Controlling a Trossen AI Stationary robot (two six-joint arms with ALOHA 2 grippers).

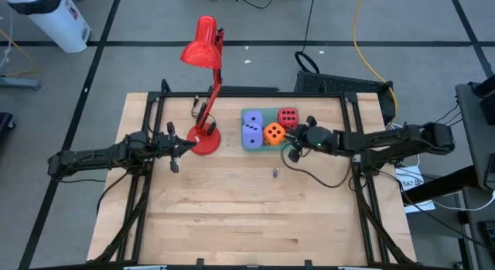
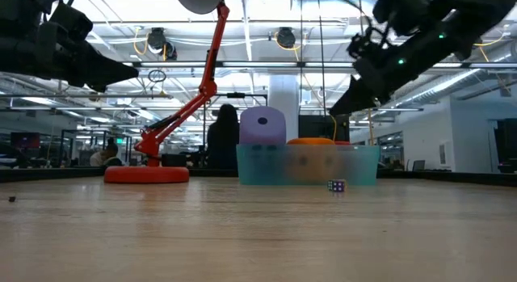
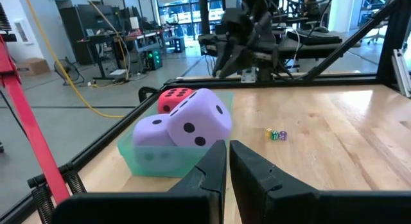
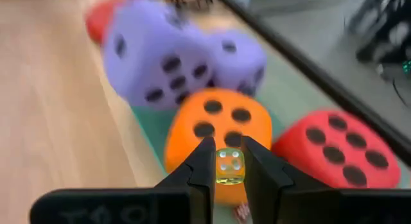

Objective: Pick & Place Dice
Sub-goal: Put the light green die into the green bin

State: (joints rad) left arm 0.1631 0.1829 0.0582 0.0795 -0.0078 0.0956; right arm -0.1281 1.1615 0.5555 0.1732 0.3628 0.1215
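Your right pincer (image 4: 226, 165) pinches a tiny translucent yellow die (image 4: 229, 167) over the green tray.

It hangs just above the soft orange cube with dark pips (image 4: 218, 137), which sits in the translucent green plastic tray (image 1: 253, 146) with the soft red cube (image 1: 288, 116) at its 1 o'clock and two soft lavender-blue cubes (image 1: 252, 129) at its 9 o'clock. More tiny dice (image 1: 274, 173) lie on the wooden bench (image 1: 247, 216) at the tray's 6 o'clock. Your left pincer (image 1: 175, 150), fingers pressed together, waits beside the red desk lamp's base (image 1: 206, 141).
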